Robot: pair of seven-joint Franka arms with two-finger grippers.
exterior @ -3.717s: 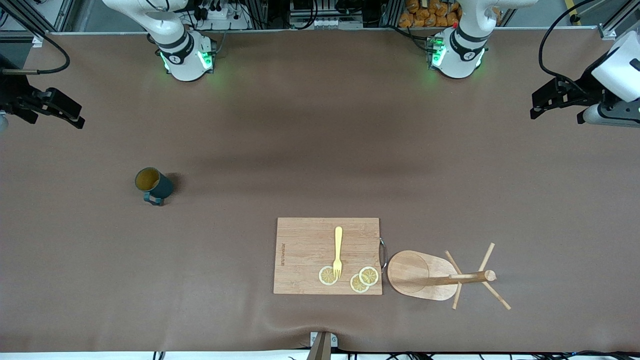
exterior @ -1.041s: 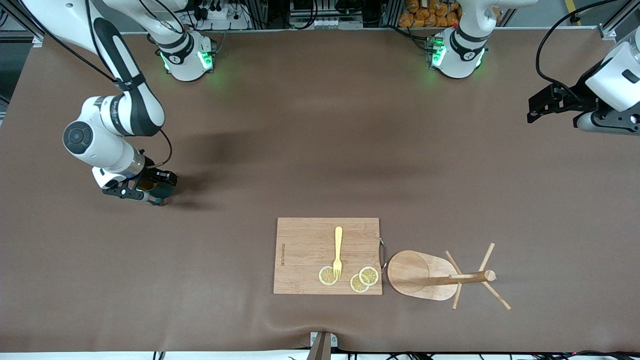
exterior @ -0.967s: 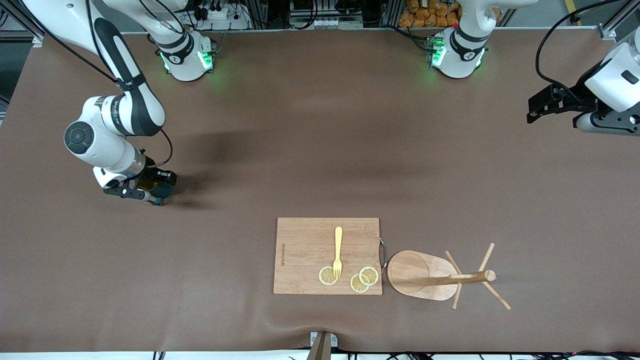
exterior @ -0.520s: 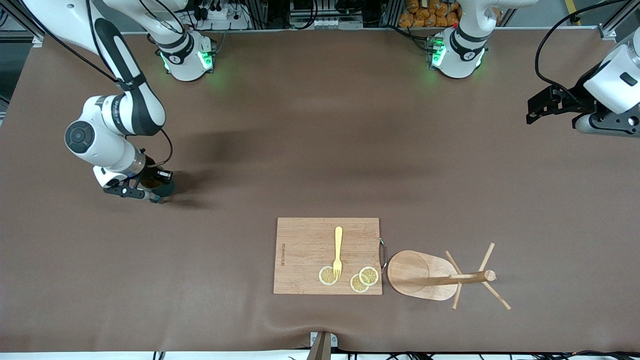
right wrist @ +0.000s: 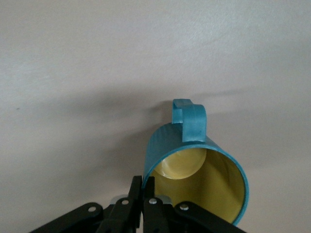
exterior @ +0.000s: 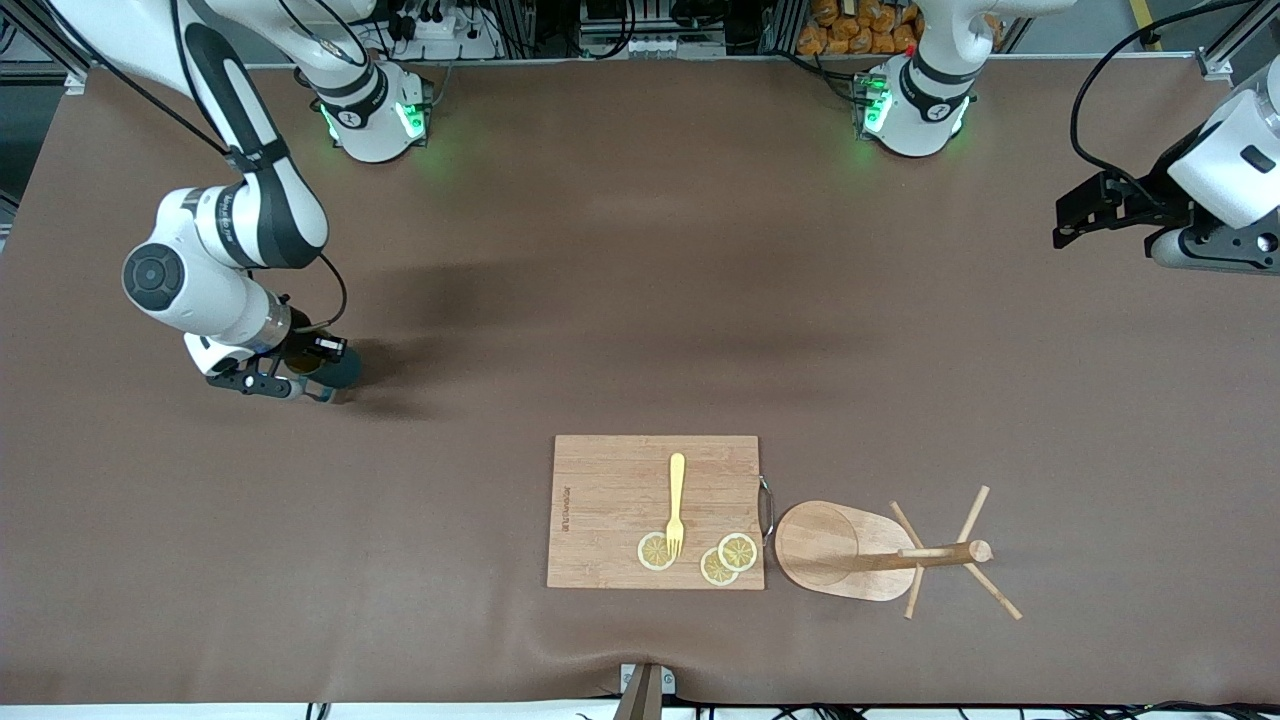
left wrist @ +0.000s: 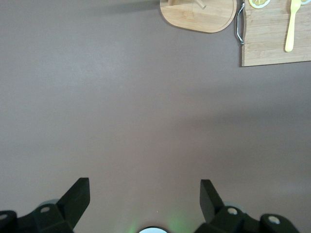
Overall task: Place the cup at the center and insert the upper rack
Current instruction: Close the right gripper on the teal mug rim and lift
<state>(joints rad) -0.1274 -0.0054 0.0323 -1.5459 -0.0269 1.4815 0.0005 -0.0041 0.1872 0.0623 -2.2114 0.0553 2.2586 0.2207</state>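
Observation:
The dark teal cup [exterior: 335, 372] is near the right arm's end of the table. In the right wrist view the cup [right wrist: 194, 160] shows its yellow inside and its handle. My right gripper [exterior: 300, 375] [right wrist: 148, 187] is shut on the cup's rim, one finger inside and one outside. The upper rack [exterior: 870, 555], a wooden mug tree, stands upright beside the cutting board, near the front camera; its base shows in the left wrist view [left wrist: 199, 14]. My left gripper [exterior: 1085, 210] [left wrist: 145, 194] is open and empty, up above the left arm's end of the table.
A wooden cutting board [exterior: 655, 510] lies near the front camera with a yellow fork [exterior: 676, 500] and lemon slices [exterior: 725, 558] on it. It also shows in the left wrist view [left wrist: 274, 43]. A brown mat [exterior: 640, 300] covers the table.
My right arm came down to the cup and shut on its rim. In the last half second the cup has shifted slightly and tilted in the grip. The left arm has barely moved.

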